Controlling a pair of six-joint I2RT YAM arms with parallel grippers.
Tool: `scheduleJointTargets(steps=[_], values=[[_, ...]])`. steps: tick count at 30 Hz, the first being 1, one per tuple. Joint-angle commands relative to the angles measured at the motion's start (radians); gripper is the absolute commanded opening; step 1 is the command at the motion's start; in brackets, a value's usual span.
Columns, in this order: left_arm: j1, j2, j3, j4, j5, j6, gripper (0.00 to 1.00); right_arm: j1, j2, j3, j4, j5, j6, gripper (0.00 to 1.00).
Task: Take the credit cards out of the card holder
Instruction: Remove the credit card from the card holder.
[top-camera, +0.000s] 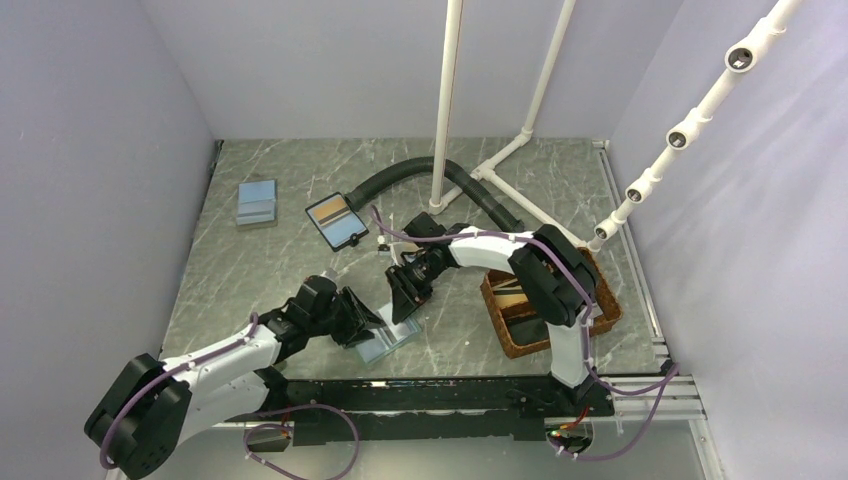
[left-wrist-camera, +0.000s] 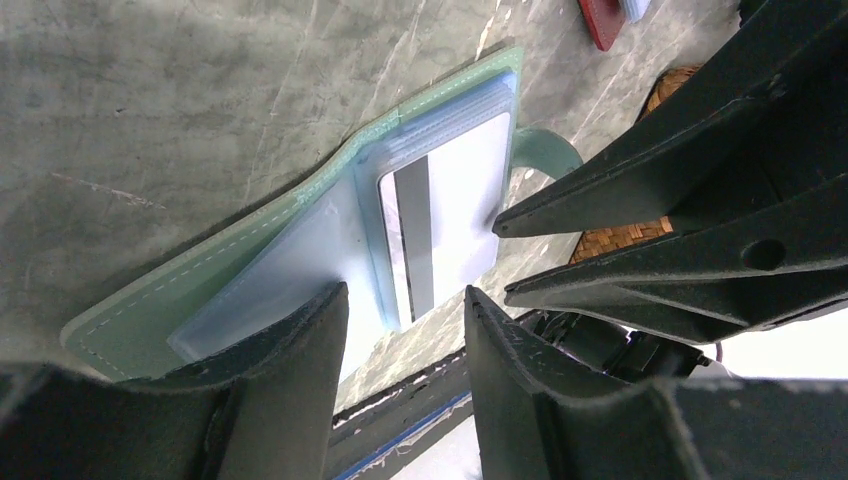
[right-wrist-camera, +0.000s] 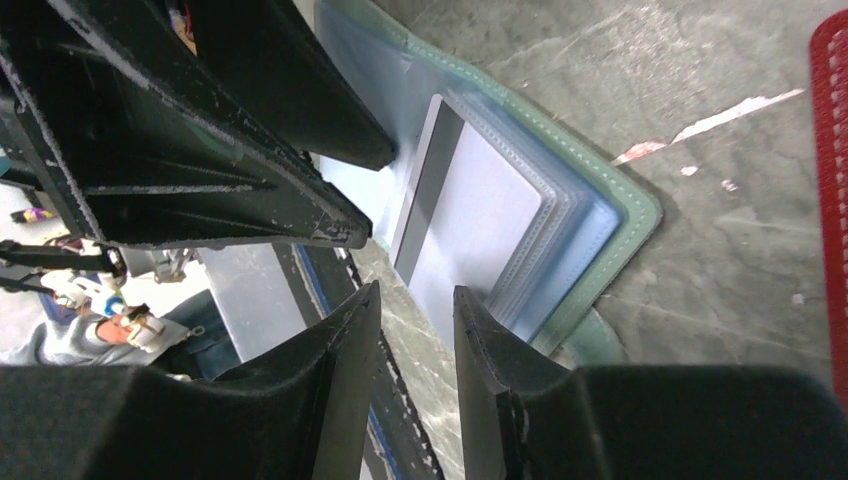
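You have the card holder (top-camera: 388, 343) lying open on the table (top-camera: 300, 270), near its front edge and between the two arms. It is muted teal with pale stitching. Its clear blue-grey sleeves (right-wrist-camera: 560, 235) fan out, and the top one shows a pale credit card (left-wrist-camera: 455, 200) with a dark stripe. Your left tool (left-wrist-camera: 403, 295) stands half open, one finger over the holder's flap. Your right tool (right-wrist-camera: 417, 290) is narrowly open at the card's edge, clamping nothing

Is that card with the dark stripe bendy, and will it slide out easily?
Probably stiff: the card lies flat with straight edges. It looks smooth, so likely slippery. The card holder looks thin, so it may shift when tugged.
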Motion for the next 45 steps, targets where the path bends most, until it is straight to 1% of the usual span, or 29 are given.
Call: scheduleJointTargets(steps=[1, 11, 20, 26, 33, 39, 45], values=[[-0.004, 0.012, 0.0, 0.058, -0.026, -0.005, 0.51, -0.002, 0.013, 0.042, 0.001, 0.051, -0.002, 0.35], [-0.004, 0.062, 0.008, 0.099, -0.021, -0.003, 0.5, 0.015, 0.005, 0.045, -0.019, 0.097, -0.029, 0.34], [-0.004, 0.049, -0.014, 0.076, -0.041, -0.031, 0.49, 0.015, -0.017, 0.053, -0.032, 0.115, -0.038, 0.34], [-0.004, 0.046, -0.02, 0.079, -0.042, -0.034, 0.49, 0.016, -0.018, 0.064, -0.055, 0.175, -0.06, 0.35], [-0.004, 0.055, -0.03, 0.111, -0.034, -0.036, 0.49, 0.026, 0.004, 0.079, -0.076, 0.19, -0.074, 0.35], [-0.004, 0.063, -0.024, 0.117, -0.022, -0.026, 0.49, 0.038, 0.004, 0.083, -0.095, 0.246, -0.104, 0.35], [-0.004, 0.055, -0.028, 0.112, -0.024, -0.032, 0.49, 0.041, 0.008, 0.076, -0.092, 0.225, -0.098, 0.36]])
